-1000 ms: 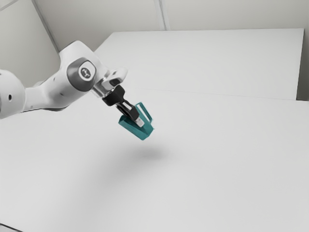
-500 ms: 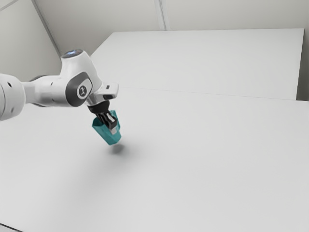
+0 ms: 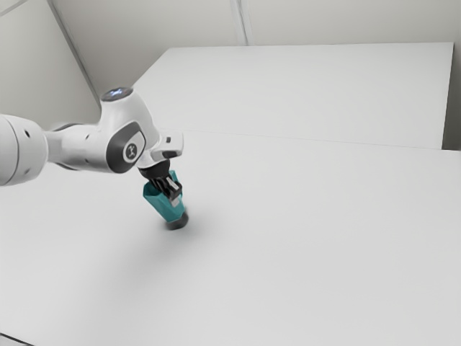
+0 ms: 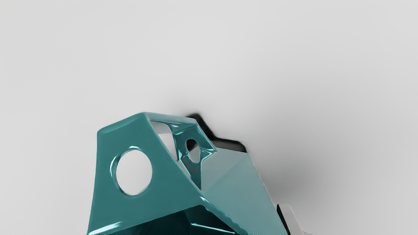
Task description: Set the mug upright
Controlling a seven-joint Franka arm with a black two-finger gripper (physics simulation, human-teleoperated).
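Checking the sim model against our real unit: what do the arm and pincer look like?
White arm, rounded segments; dark grey joint covers, one with a round logo, the top one with bluish markings. Black pincer, pale fingertips.

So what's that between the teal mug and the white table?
No object: the exterior view shows just a dark shadow on the table, under the tilted mug. Whether there's a gap, I can't tell.

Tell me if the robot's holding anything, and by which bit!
Yes, the pincer holds the teal mug by its side wall, with one finger against the outside.
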